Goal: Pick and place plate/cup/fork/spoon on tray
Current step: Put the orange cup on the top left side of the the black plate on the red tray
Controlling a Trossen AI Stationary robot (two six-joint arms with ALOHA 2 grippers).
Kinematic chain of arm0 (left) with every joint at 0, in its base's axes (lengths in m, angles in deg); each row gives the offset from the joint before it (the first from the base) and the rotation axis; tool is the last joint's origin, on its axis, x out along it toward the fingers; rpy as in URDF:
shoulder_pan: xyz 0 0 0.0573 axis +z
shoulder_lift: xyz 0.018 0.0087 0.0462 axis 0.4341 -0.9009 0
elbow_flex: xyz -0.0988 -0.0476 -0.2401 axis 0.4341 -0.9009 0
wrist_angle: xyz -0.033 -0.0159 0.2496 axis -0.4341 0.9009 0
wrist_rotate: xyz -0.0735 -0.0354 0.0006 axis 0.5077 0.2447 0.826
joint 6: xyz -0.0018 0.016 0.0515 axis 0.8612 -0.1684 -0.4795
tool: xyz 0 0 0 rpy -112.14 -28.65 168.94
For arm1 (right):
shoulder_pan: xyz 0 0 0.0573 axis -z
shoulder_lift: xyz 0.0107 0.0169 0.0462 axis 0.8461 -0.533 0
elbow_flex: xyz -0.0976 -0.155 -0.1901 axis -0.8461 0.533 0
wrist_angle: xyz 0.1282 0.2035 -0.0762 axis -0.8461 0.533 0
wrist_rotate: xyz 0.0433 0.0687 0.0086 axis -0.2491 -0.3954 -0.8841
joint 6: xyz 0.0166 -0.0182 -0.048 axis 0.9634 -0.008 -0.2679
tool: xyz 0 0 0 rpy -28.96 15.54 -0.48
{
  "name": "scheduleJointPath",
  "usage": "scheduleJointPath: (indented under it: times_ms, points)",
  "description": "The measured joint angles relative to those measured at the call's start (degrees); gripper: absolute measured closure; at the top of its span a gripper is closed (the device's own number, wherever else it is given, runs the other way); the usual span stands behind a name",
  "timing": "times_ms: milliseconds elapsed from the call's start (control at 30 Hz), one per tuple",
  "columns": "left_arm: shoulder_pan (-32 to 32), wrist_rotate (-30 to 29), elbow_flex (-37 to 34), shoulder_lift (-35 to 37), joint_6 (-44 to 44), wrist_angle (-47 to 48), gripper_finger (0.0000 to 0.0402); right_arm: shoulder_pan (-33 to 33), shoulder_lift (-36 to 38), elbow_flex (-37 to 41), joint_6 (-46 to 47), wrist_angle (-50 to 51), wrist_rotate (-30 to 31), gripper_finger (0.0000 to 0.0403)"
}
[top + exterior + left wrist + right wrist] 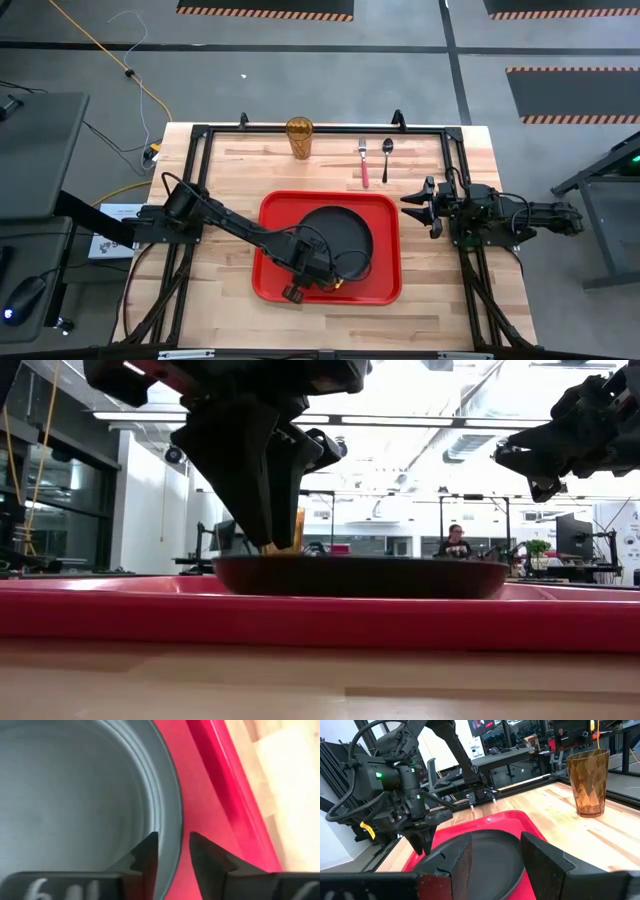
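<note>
The dark plate (345,235) lies flat in the red tray (385,282) at mid-table. My left gripper (318,272) points down at the plate's near-left rim (170,820), open a little, one finger inside the rim and one outside over the tray floor (210,795). My right gripper (418,208) hovers open and empty above the table just right of the tray. The amber cup (299,137) stands upright on the table at the far edge. The pink-handled fork (364,162) and the dark spoon (387,158) lie side by side to its right. My left gripper's fingers stand on either side of the plate's rim (172,855), coming from above. A strip of red tray shows between the outer finger (205,857) and the rim. Whether the inner finger (147,855) touches the plate I cannot tell. The plate rests level on the tray.
A black frame (200,135) runs around the wooden table top. Bare wood lies between the tray and the cup, fork and spoon. In the low view a person (455,542) sits far off in the room behind the table.
</note>
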Motion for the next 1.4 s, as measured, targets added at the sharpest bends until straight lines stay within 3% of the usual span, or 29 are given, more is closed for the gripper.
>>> scheduleJointPath:
  times_ms: [233, 467, 700, 967, 1167, 1400]
  points:
    - [1.41, 4.01, 2.22, 0.0, 2.93, 3.48, 0.0224, 0.0, 0.01, -0.02, -0.07, 0.0, 0.0, 0.0242]
    - [5.14, 4.11, 14.98, 0.11, 6.85, 14.89, 0.0164, 0.0, 0.0, 0.0, 0.0, 0.0, 0.0, 0.0242]
    - [9.85, 4.0, 27.71, 2.12, 14.24, 21.33, 0.0153, 0.0, 0.01, -0.01, -0.08, 0.01, 0.0, 0.0242]
    - [12.9, -7.47, 28.5, 13.78, 16.8, 17.31, 0.0155, 0.0, 0.04, 0.0, -0.09, -0.07, 0.0, 0.0242]
    - [13.32, -19.37, 21.86, 26.64, 17.8, 12.74, 0.0156, 0.0, 0.04, 0.0, -0.02, -0.07, 0.02, 0.0242]
    - [13.28, -23.41, -1.66, 47.19, 23.28, -3.34, 0.0156, 0.0, 0.04, 0.0, -0.07, -0.06, 0.02, 0.0242]
